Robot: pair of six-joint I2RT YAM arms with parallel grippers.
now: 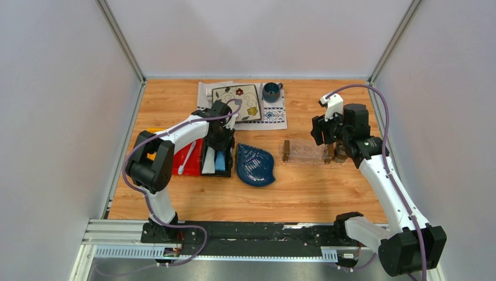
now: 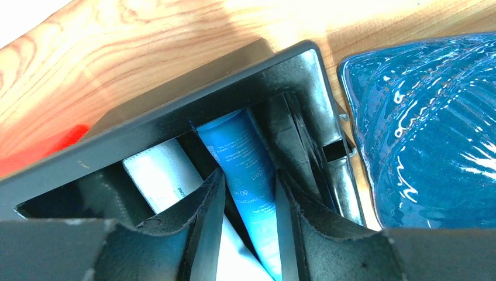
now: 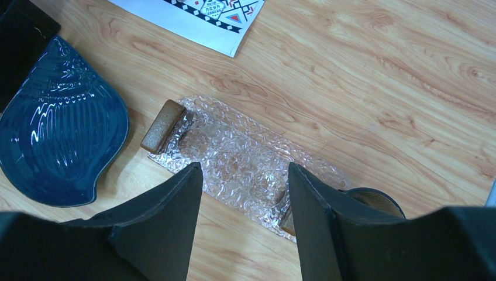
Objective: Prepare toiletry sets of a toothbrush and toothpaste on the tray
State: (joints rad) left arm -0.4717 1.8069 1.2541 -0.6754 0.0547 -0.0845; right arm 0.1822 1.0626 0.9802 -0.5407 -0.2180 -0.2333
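Two toothpaste tubes lie side by side in a black bin (image 1: 213,157) on the left of the desk (image 1: 304,196): a light blue toothpaste tube (image 2: 243,164) and, beside it, a white toothpaste tube (image 2: 166,175). We see the left gripper (image 2: 245,202) lowered into this bin, one finger on each side of the blue tube. The tube's long axis runs straight through the gap between the fingers, so a squeeze would cross its narrow width. The fingers sit close against its sides, at about the tube's width; we cannot tell whether they already press it.

A pale toothbrush (image 1: 188,157) lies in a red bin (image 1: 186,164) just left of the black one. A dark blue leaf-shaped dish (image 1: 255,165) sits between the bins and the tray (image 3: 234,134).

The clear tray lies to the right with nothing in it, a wooden block (image 3: 162,126) at each end. The right gripper (image 3: 243,175) hovers above it, partly open and holding nothing. We judge the left arm far nearer the tubes, and the tray lies to its right, past the dish.
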